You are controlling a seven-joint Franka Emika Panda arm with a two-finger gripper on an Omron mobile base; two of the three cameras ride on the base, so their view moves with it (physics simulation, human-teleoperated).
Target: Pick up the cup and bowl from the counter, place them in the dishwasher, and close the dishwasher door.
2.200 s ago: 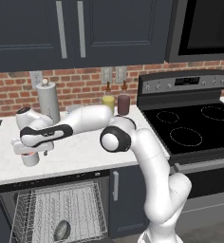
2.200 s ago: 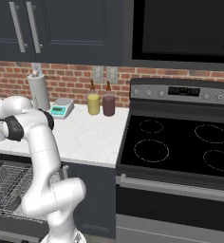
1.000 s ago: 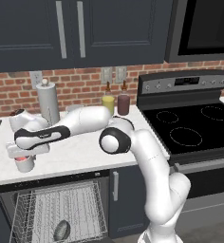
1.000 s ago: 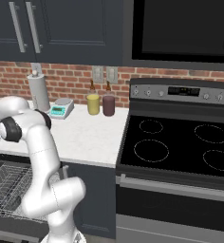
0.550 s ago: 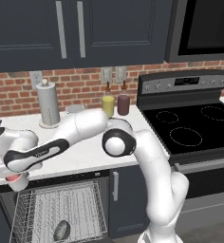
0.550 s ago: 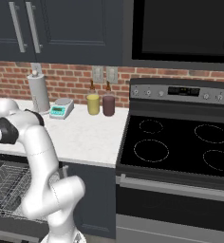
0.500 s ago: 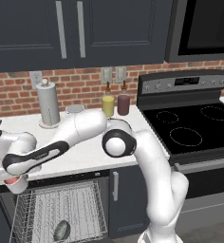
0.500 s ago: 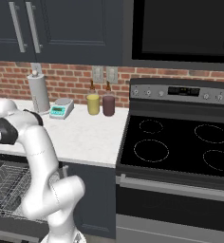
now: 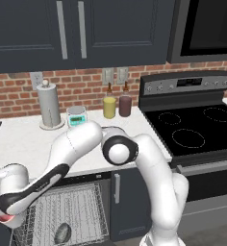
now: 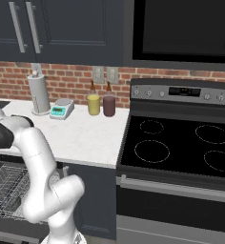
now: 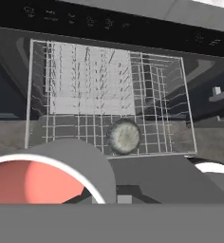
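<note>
The arm has swung off the bench (image 9: 24, 139) and down to the robot's left: a moment ago the tool hung over the bench's left end with the cup at bench height, and now it sits low in front of the open dishwasher (image 9: 67, 211), below the bench edge. The base has not driven; stove (image 9: 197, 129), bottles and paper-towel roll sit where they did.

The dishwasher's wire rack (image 11: 109, 99) lies ahead of and below the tool, pulled out, its long side running across the hand view. The bowl (image 11: 124, 136) already rests in the rack, near its front edge, just beyond the tool; in the left base view it shows as a dark oval (image 9: 62, 233) low in the rack.

The tool (image 9: 7, 220) is clamped on the cup (image 11: 42, 178), whose red-pink mouth faces the hand camera, so it seems to lie tilted in the grip. The cup sits nearer than the bowl and to its left, above the rack's front rail. The release probably needs free rack space beside the bowl.
</note>
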